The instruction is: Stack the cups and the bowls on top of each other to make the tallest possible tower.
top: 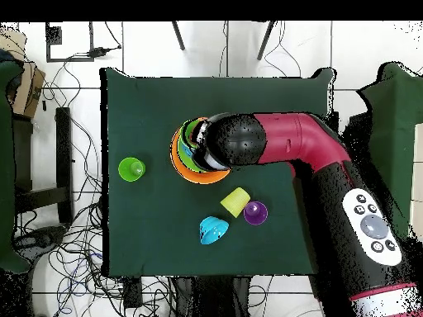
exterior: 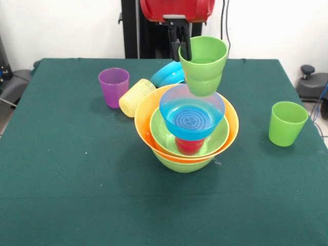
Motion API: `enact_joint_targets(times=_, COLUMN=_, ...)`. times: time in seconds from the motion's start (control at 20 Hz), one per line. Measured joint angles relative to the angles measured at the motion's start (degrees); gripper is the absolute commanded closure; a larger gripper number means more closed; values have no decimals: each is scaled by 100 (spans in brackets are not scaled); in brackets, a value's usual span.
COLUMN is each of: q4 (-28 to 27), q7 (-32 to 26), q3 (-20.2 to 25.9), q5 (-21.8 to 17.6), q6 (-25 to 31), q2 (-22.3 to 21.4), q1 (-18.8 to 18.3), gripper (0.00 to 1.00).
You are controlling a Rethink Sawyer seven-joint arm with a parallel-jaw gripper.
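The tower stands mid-table: a lime green bowl (exterior: 182, 163) at the bottom, the large orange bowl (exterior: 146, 120), a second lime green bowl (exterior: 163, 134), the red cup (exterior: 188, 145), and a blue bowl (exterior: 192, 118) upright on top. My gripper (exterior: 183, 53) is shut on the rim of a light green cup (exterior: 204, 65). It holds the cup upright over the blue bowl's far rim; I cannot tell whether they touch. In the overhead view my arm (top: 273, 144) covers most of the tower (top: 180, 161).
A purple cup (exterior: 114, 86) (top: 255, 213) stands beside the ribbed yellow cup (exterior: 136, 97) (top: 235, 201), which lies on its side. A second blue bowl (exterior: 168, 74) (top: 214, 230) rests tilted behind the tower. Another light green cup (exterior: 287, 123) (top: 130, 169) stands alone near the table's edge.
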Motion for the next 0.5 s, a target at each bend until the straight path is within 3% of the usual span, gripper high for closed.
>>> enact_joint_targets(times=0.5, q4=-110, q7=0, q3=84, q5=-286, q6=1, q2=27, q1=-4, gripper=100)
